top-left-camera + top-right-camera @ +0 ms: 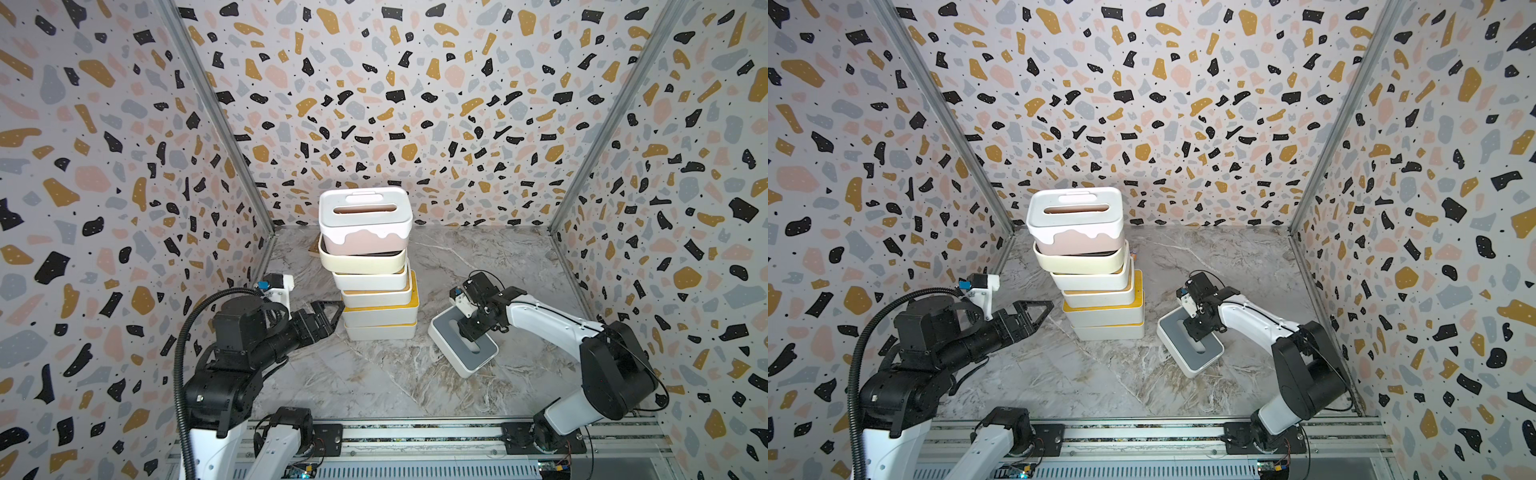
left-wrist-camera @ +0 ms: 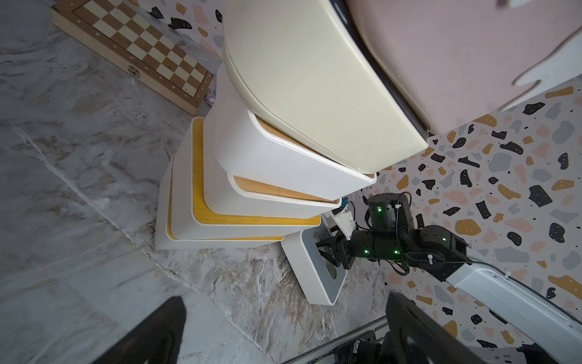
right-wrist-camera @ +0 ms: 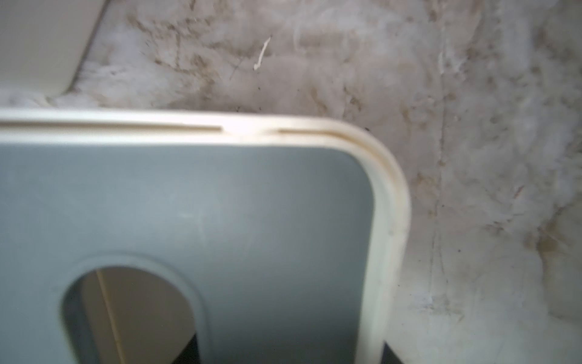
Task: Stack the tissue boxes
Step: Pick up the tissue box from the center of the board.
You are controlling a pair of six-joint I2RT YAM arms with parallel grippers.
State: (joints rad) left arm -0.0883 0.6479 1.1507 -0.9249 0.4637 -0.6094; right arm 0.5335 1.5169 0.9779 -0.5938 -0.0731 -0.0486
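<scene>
Marble bench [image 1: 374, 382], terrazzo-patterned walls: a leaning stack [image 1: 376, 270] of six tissue boxes, with the grey-lidded box [image 1: 484, 357] standing apart on the right arm's side.
The right claw [image 1: 467, 330] is clamped on the grey-lidded box at its slot [image 3: 132, 315], which only the right wrist view shows close up. The left claw [image 1: 334, 309] stands open beside the stack. Only the left wrist view shows the chessboard [image 2: 135, 50] clearly.

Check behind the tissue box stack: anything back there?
A wooden chessboard lies on the table behind the stack, seen from the left wrist. In a top view the stack covers nearly all of it; only a corner shows.
</scene>
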